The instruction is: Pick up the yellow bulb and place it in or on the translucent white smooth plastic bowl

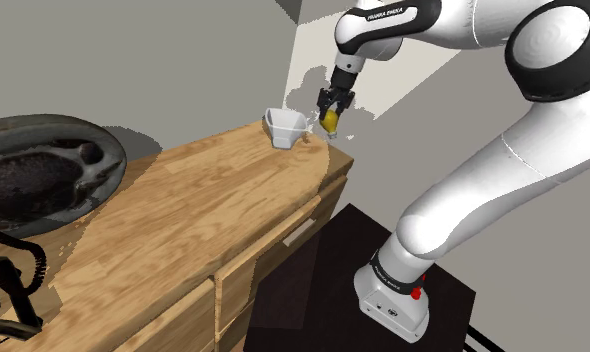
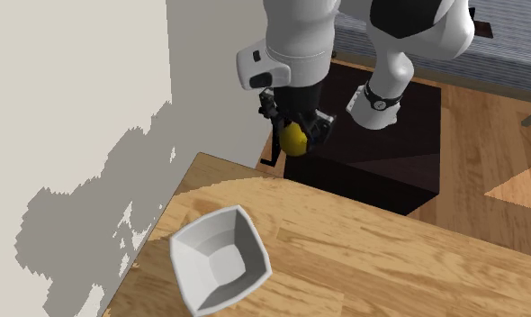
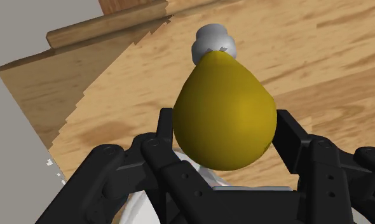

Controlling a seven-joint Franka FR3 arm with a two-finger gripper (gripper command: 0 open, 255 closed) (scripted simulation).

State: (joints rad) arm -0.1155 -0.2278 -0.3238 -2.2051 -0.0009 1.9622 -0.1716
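Bulb [image 3: 224, 114]: you have it in the gripper [image 1: 330, 112], with the two black fingers [image 3: 166, 130] clamped on either side of its yellow body and its grey cap pointing away from the hand. It hangs clear of the wooden cabinet [image 1: 183, 220], above the corner of the top by the wall. It is just to the shoulder view's right of the bowl [image 2: 220, 261], apart from it and not over its opening.

I judge the pick done: the grasp is made and the bulb is off the wood. What is left for you is the carry across to above the bowl, the lowering, the release and drawing the hand away. The bowl is empty and sits upright on the top near that same corner.

Counts: one bulb, one bowl, one arm with one gripper. The cabinet is one piece, with drawer fronts showing on its side. At the shoulder view's left end of the top, well apart from the bowl, you have one dark round dish [image 1: 43, 170] and one black corded thing [image 1: 8, 290] I cannot identify.
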